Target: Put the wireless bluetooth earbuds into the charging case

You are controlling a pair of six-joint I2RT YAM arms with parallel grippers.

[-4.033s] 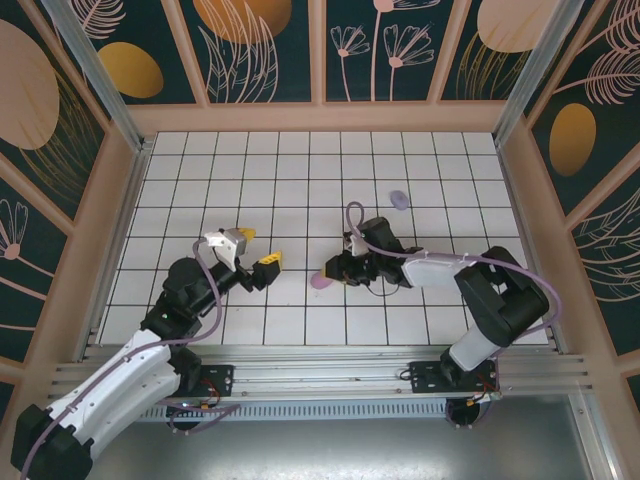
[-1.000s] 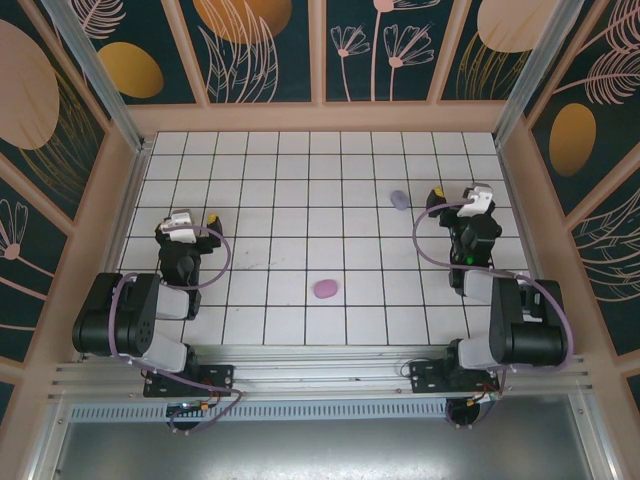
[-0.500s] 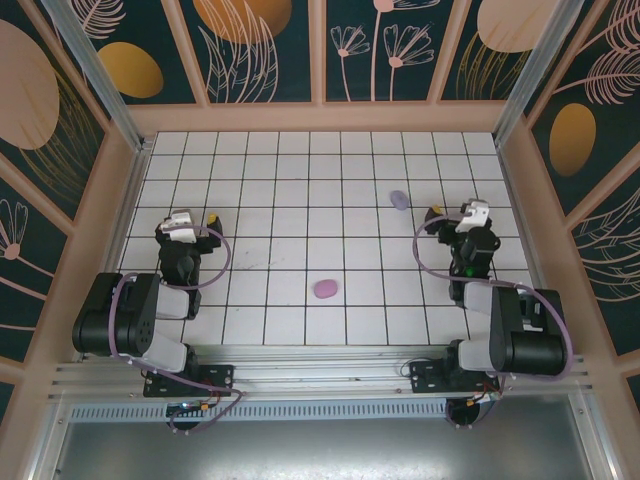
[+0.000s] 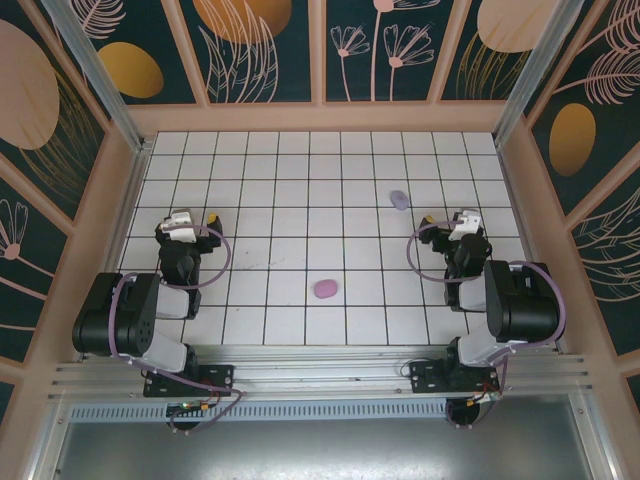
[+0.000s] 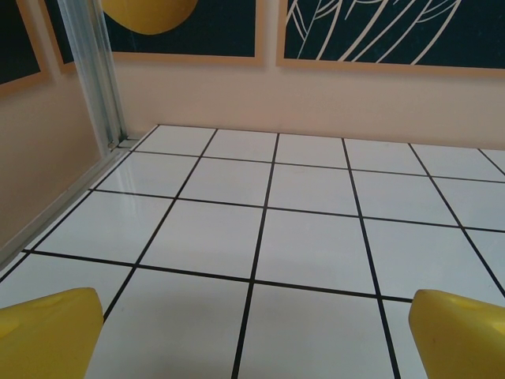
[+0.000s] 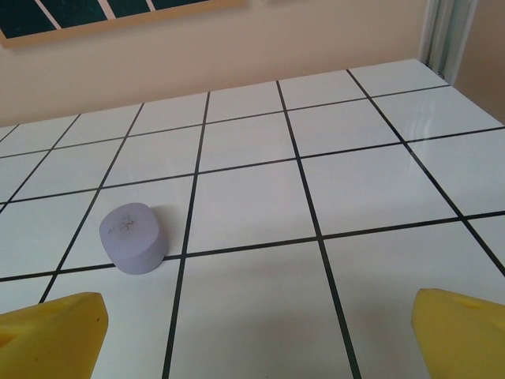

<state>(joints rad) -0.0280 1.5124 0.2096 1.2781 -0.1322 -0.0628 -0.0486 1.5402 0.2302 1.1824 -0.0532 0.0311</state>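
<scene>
I have both arms tucked by their bases, the left gripper (image 5: 252, 335) and right gripper (image 6: 256, 332) each spread wide and holding nothing. The pink charging case (image 4: 325, 288) lies on the tiled surface (image 4: 280, 180) between them. The lavender charging case (image 6: 134, 237) sits near the right gripper, ahead and to its left.

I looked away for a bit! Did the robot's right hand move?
Yes. The right hand left the pink case in the middle and drew back to the right side, now sitting just right of the lavender case.
</scene>
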